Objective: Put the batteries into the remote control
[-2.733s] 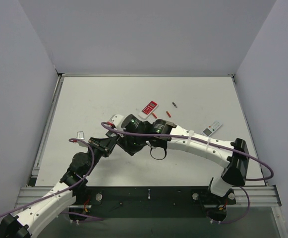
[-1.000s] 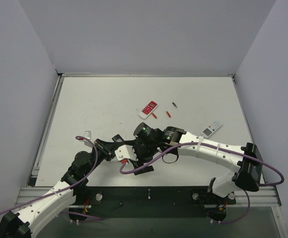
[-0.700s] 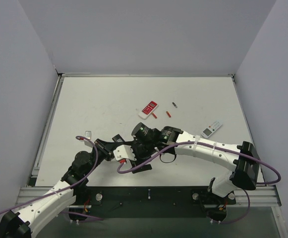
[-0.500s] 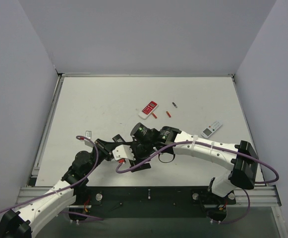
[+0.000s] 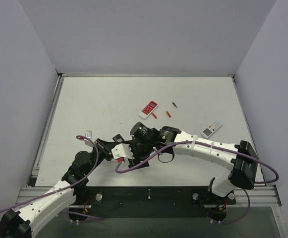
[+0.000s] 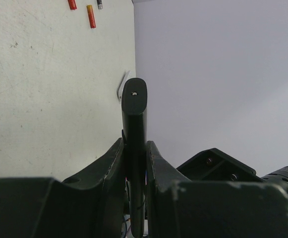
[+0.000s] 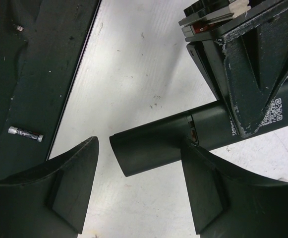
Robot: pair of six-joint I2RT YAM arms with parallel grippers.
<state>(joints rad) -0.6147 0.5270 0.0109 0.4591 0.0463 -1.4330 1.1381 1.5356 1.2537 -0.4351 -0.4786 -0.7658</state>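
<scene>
From above, both arms have shifted a little toward the near side of the worktop (image 5: 94, 109), and in the last second the right tool (image 5: 137, 147) has edged left toward the left tool (image 5: 118, 150). The two now meet just left of centre. The black remote is hard to pick out there among the dark tool parts. The batteries (image 5: 161, 114) have not moved and lie loose just right of the red-and-white remote (image 5: 148, 108), well apart from both tools. The white-grey remote (image 5: 212, 128) sits further right. Judging by this, the work is on the remote itself and no cell is loaded yet.

In the left wrist view, the left tool (image 6: 134, 146) is closed tight on the black remote (image 6: 134, 116), which stands edge-on between its fingers with one end jutting past them. The batteries (image 6: 90, 9) lie far off on the worktop.

In the right wrist view, the right tool (image 7: 141, 148) is spread wide and grips nothing. The free end of the black remote (image 7: 151, 144) sits between its fingers (image 7: 69, 183), touching neither that can be seen. A small cylinder (image 7: 26, 133) lies on the dark base plate (image 7: 39, 59) to the left.
</scene>
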